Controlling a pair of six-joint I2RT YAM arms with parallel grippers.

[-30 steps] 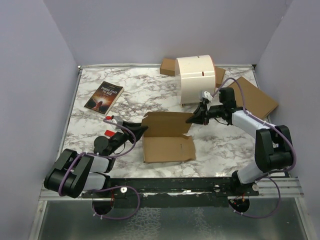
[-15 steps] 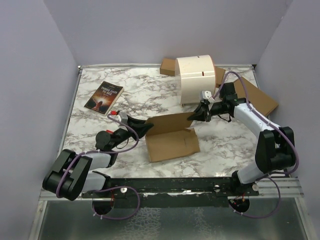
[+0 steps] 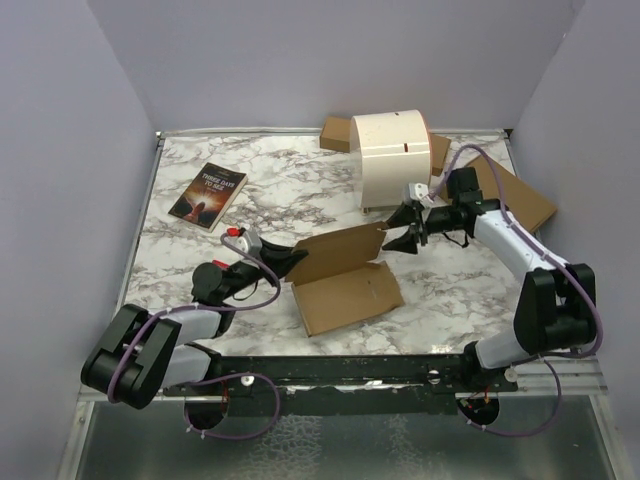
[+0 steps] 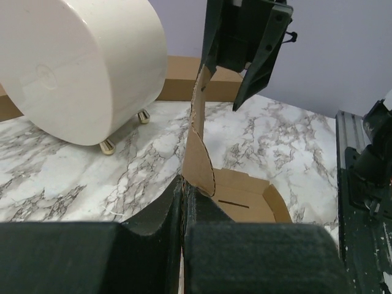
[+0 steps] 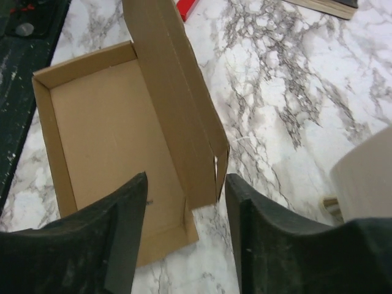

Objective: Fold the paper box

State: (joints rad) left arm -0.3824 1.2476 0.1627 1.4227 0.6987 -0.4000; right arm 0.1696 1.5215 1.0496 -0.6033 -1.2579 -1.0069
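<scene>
Paper box lay by the table's near edge, lid raised, left gripper clamped on lid, right gripper held jaws apart around it.

The marble surface carries a book far left, a white drum far centre, flat cardboard far right, and a box near centre.
</scene>
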